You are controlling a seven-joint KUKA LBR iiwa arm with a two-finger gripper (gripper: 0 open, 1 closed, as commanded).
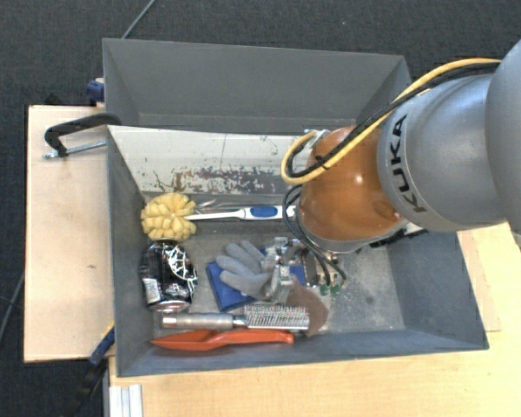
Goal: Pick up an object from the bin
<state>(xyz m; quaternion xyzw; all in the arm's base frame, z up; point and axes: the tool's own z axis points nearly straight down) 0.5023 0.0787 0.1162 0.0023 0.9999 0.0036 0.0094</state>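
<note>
Grey glove (239, 266) lies mid-floor of the bin (399, 294), partly on a blue piece (222, 292). You see the gripper (285, 272) low at its right edge, probably lining up there. Clenched or released: cannot tell.

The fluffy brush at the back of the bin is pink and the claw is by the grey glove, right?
Not quite: the camera view shows the fluffy brush is yellow, not pink. It does lie at the back of the bin, and the claw is by the grey glove.
</note>
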